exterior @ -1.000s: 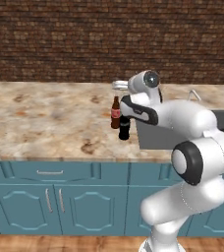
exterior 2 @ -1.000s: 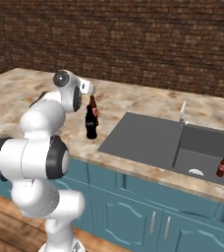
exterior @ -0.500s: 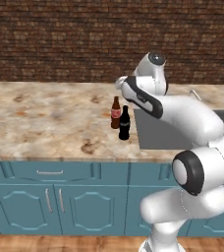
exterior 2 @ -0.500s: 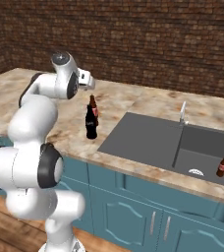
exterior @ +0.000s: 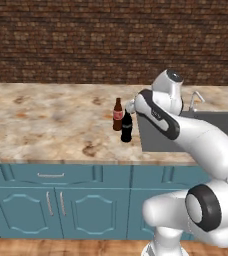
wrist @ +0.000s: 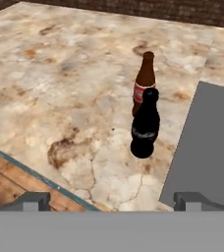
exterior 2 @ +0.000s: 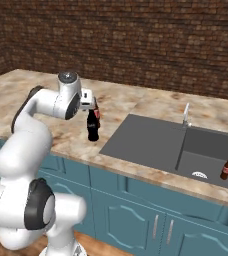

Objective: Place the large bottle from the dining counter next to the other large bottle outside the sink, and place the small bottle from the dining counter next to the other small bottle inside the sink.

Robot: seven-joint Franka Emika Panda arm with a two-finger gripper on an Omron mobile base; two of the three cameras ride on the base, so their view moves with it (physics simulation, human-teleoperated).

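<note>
The large bottle [wrist: 146, 125], tall and all black, stands upright on the marbled counter just left of the sink [exterior 2: 211, 150]. Right behind it stands the other large bottle [wrist: 144, 83], brown with a red label. Both also show in the left base view, the black bottle [exterior: 127, 127] in front of the brown bottle [exterior: 118, 114]. My gripper [wrist: 114, 201] is open and empty, raised above and in front of the pair, apart from both. The other small bottle [exterior 2: 226, 170], reddish-brown, stands inside the basin near the drain. The small bottle and the dining counter are out of view.
A thin silver faucet [exterior 2: 186, 114] rises behind the basin. The grey drainboard [exterior 2: 141, 137] lies between the bottles and the basin. A brick wall [exterior: 86, 40] backs the counter, whose front edge [wrist: 40, 174] runs over teal cabinets.
My hand has come down closer to the black bottle, which stays standing beside the brown one. The jaws stay wide.
</note>
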